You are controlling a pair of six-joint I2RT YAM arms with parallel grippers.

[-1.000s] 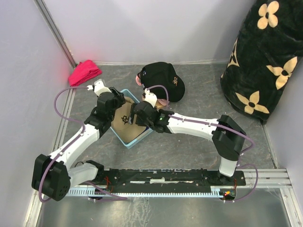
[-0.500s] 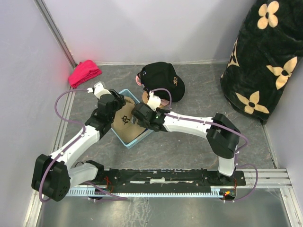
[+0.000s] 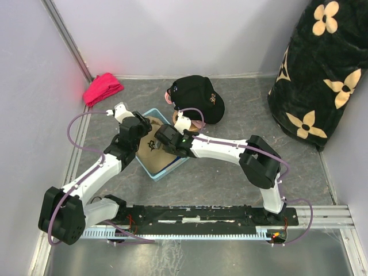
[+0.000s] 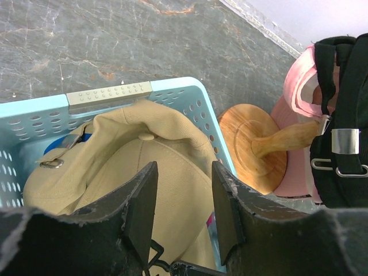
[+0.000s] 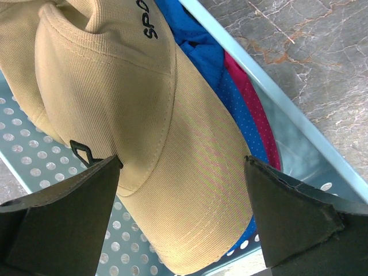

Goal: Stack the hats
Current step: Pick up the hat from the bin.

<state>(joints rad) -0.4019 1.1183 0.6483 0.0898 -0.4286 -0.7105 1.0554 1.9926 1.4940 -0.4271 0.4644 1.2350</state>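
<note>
A tan cap (image 3: 150,150) lies in a light-blue basket (image 3: 172,167) with its brim toward the near side. In the right wrist view a blue cap (image 5: 213,63) and a magenta cap (image 5: 253,115) lie under the tan cap (image 5: 144,132). My left gripper (image 3: 145,125) is open just above the tan cap's crown (image 4: 138,167). My right gripper (image 3: 156,144) is open wide, with the tan brim between its jaws. A black cap (image 3: 198,98) sits over a pink cap (image 4: 293,86) on a wooden stand (image 4: 253,149) behind the basket.
A red-pink cloth bundle (image 3: 103,88) lies at the back left by the wall. A big black bag with cream flowers (image 3: 322,75) fills the back right. The basket's far rim (image 4: 109,95) is just ahead of my left gripper (image 4: 184,207).
My right gripper has moved down over the basket and the tan cap's brim. My left gripper has shifted slightly toward the cap's crown. Both stay open.
</note>
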